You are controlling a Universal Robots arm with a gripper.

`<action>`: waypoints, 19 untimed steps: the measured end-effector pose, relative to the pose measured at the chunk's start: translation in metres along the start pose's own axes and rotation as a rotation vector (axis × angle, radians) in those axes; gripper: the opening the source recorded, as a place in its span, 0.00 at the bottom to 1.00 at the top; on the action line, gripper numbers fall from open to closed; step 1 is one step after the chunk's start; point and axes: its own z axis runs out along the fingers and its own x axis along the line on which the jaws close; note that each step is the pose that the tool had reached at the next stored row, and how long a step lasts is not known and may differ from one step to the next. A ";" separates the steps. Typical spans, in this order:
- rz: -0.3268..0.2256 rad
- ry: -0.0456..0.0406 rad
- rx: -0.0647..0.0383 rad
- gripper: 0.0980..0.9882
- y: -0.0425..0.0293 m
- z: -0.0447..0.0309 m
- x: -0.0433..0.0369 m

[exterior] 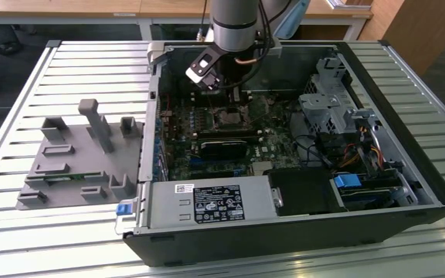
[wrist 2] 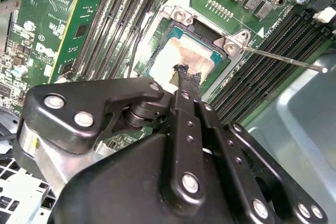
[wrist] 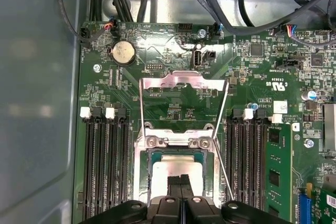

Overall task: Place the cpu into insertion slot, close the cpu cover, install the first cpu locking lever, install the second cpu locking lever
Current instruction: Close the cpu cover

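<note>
Fingertips point(wrist 2: 182, 85) pressed together and empty, our gripper point(wrist 2: 186, 75) sits over the cpu point(wrist 2: 178, 59) seated in the insertion slot point(wrist: 138, 177). We see the cpu cover point(wrist: 184, 80) raised open. In the exterior view, a grey fixture point(exterior: 76, 156) lies at the case's point(exterior: 284, 237) nine o'clock.

We see our arm point(exterior: 234, 26) hanging near vertical from above. At its wrist the gripper point(wrist 2: 187, 75) points down, its two black fingers point(wrist: 175, 183) pressed flat together, tips meeting.

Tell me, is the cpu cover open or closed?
Open: the cpu cover is folded back, away from the cpu, which lies uncovered.
</note>
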 end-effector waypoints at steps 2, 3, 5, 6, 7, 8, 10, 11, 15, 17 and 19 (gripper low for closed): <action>0.000 0.0000 0.000 0.01 0.0001 -0.0014 0.0000; 0.000 0.0000 0.000 0.01 0.0001 -0.0023 0.0000; 0.000 -0.0001 0.000 0.01 0.0002 -0.0039 -0.0001; 0.000 -0.0001 0.000 0.01 0.0003 -0.0048 -0.0001; 0.000 0.0000 0.000 0.01 0.0003 -0.0056 -0.0001; 0.000 0.0000 0.000 0.01 0.0004 -0.0066 -0.0001; 0.000 0.0000 0.000 0.01 0.0005 -0.0091 -0.0002; 0.000 0.0000 0.000 0.01 0.0006 -0.0107 -0.0002; 0.000 -0.0001 0.000 0.01 0.0011 -0.0194 -0.0004; 0.000 0.0001 0.001 0.01 0.0014 -0.0239 -0.0005; 0.000 -0.0001 0.001 0.01 0.0017 -0.0291 -0.0006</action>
